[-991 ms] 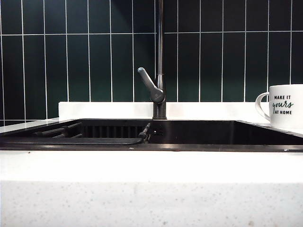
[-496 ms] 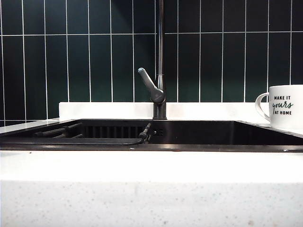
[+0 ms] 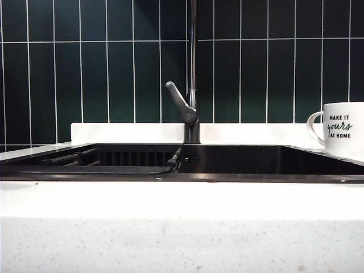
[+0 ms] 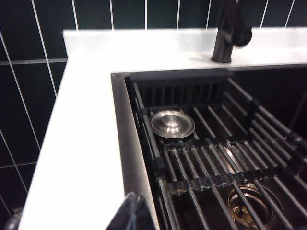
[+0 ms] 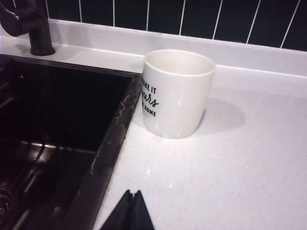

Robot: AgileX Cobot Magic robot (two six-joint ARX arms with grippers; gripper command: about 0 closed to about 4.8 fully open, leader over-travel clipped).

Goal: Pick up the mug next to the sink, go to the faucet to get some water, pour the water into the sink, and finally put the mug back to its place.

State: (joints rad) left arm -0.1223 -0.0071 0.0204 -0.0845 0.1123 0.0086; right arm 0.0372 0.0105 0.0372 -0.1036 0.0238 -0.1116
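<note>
Dark tiled wall [image 3: 85,68] behind, white grout lines running upright. White speckled table [image 3: 182,227] wrapped around the black sink [image 3: 256,159], a rod rack [image 4: 216,158] lying inside the basin under a round steel stopper [image 4: 172,123] and over the drain [image 4: 252,203]. Faucet [image 3: 192,85] stood at the sink's back rim, grey lever angled up to the left. Mug [image 5: 176,93] sat upright on the table just beside the sink's right rim — lettering toward the basin, inside empty. Left gripper [image 4: 133,213] hung above the sink's left rim, jaws almost shut, holding nothing. Right gripper [image 5: 130,211] hung over the table near the mug — apart from it, jaws pressed together.
</note>
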